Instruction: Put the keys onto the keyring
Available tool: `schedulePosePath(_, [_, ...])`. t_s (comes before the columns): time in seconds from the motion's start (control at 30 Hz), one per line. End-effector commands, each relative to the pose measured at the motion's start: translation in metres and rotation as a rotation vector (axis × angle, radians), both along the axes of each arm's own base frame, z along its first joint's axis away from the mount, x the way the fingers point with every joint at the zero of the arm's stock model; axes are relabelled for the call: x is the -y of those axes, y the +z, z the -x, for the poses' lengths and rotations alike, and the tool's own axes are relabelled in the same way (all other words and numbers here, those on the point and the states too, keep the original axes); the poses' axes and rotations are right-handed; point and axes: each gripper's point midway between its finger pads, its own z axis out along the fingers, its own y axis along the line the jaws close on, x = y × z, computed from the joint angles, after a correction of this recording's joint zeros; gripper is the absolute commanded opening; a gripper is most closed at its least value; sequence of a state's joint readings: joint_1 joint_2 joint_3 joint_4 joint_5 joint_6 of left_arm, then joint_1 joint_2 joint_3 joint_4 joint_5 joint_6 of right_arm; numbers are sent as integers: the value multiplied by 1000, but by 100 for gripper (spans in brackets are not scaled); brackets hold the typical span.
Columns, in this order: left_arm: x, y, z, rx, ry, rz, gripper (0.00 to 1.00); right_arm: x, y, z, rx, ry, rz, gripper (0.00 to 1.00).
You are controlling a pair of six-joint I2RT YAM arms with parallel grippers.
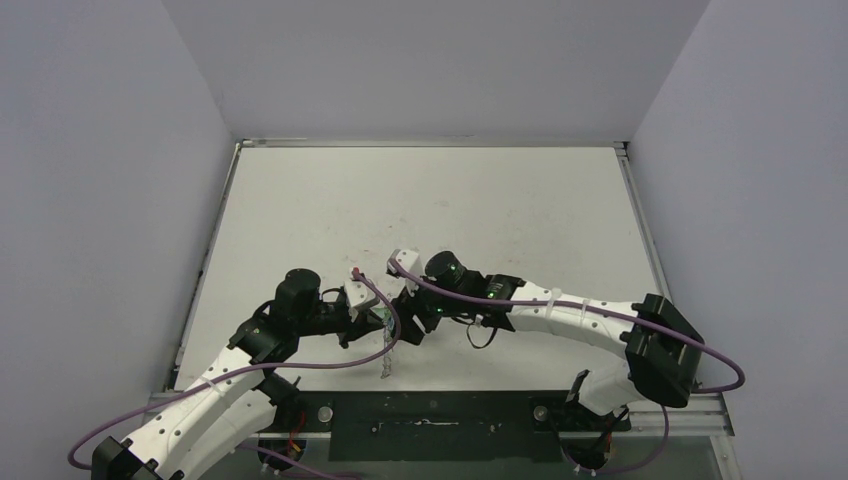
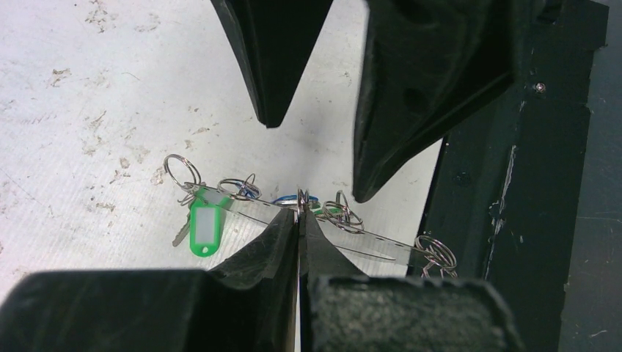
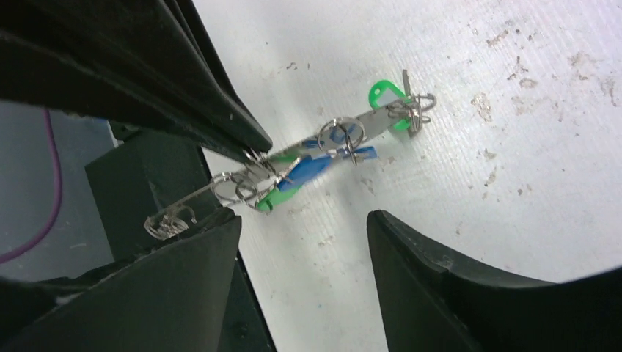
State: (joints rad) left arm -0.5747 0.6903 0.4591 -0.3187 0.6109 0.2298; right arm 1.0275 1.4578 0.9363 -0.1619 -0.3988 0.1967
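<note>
The left hand (image 2: 299, 214) was fully closed, its two fingers pinching the thin rim of the keyring (image 2: 246, 208), which showed nearly edge-on as a silvery band low over the white bench (image 1: 430, 200), near its front edge and between the two arms. The right hand (image 3: 304, 218) stood just beside the ring with its fingers well apart and nothing between them. The keys lay along the band: one green key (image 2: 205, 227) at the end away from the bench's front edge, the blue key (image 3: 308, 169) and the other green key (image 3: 273, 196) close to the left hand's pinch. Small split rings (image 2: 181, 170) clustered along the rim; whether each was threaded onto it could not be told.
</note>
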Motion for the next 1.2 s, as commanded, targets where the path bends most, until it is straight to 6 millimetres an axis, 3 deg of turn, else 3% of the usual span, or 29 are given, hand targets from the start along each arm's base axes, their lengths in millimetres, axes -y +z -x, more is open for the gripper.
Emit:
schedulePosePath(0.0, [7,26,-3,65,-29,44,0,0,35,-10,113,-19,-121,67])
schedulePosePath(0.17, [7,26,-3,67,-32,44,0,5,56,-7,200,7,-225,69])
schedulePosePath(0.37, [10,30,2,83,-69,75,0,5,62,2,306,128,-316,66])
schedulePosePath(0.5, [14,36,8,105,-100,118,0,-3,65,18,367,276,-401,58])
schedulePosePath(0.8, [16,41,12,119,-122,154,0,-12,69,15,420,270,-465,55])
schedulePosePath(1.17, [17,41,12,117,-124,156,0,-21,49,12,410,292,-429,32])
